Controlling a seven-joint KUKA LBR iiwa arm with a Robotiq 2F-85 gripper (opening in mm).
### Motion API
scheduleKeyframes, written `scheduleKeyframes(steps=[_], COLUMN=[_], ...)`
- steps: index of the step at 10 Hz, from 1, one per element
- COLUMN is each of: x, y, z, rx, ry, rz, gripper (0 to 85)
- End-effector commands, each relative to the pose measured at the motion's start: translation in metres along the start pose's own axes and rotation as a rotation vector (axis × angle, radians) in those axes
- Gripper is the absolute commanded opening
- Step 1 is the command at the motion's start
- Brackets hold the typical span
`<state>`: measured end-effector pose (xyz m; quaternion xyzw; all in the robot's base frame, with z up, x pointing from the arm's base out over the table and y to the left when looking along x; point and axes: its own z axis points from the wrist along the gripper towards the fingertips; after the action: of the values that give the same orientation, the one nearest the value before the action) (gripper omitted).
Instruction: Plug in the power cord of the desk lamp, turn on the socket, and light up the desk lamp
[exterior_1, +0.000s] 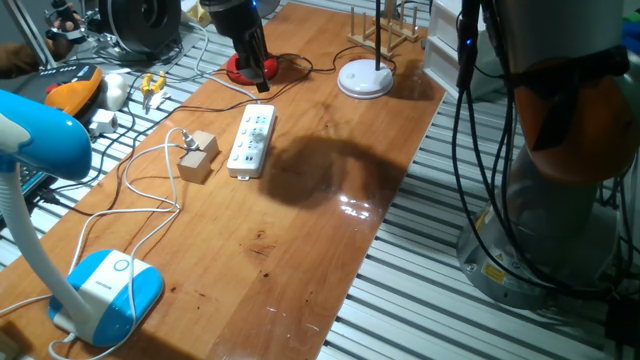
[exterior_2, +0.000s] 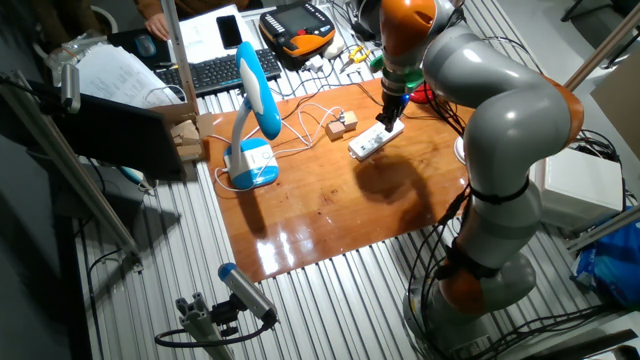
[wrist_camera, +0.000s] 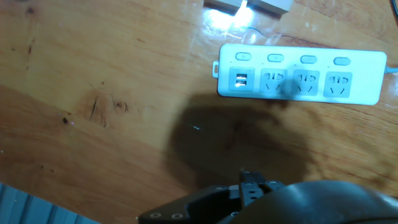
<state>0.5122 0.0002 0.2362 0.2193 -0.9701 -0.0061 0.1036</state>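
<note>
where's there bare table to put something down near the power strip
Bare wood lies between the power strip and the table's near edge, right of the blue desk lamp base. It is crowded left of the strip: wooden block and looping white cord. Behind it hangs the gripper.

Small tan wooden block (exterior_1: 198, 156) near the table's (exterior_1: 330, 215) left edge; red round-based lamp (exterior_1: 250, 69) at the far edge, black cable (exterior_1: 308, 66) trailing from it toward a white disc-based lamp (exterior_1: 365, 78) near the far right corner. Wooden rack (exterior_1: 385, 30) behind. Orange pendant (exterior_2: 297, 27) and keyboard (exterior_2: 222, 70) off the table.
</note>
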Motion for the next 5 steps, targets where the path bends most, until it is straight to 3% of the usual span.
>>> scheduleKeyframes(steps=[1, 5], x=[-0.0001, 0.0], y=[0.0, 0.0], z=[0.0, 0.0001], rx=[0.0, -0.001], ry=[0.0, 0.001], rz=[0.003, 0.0], gripper=[0.0, 0.0])
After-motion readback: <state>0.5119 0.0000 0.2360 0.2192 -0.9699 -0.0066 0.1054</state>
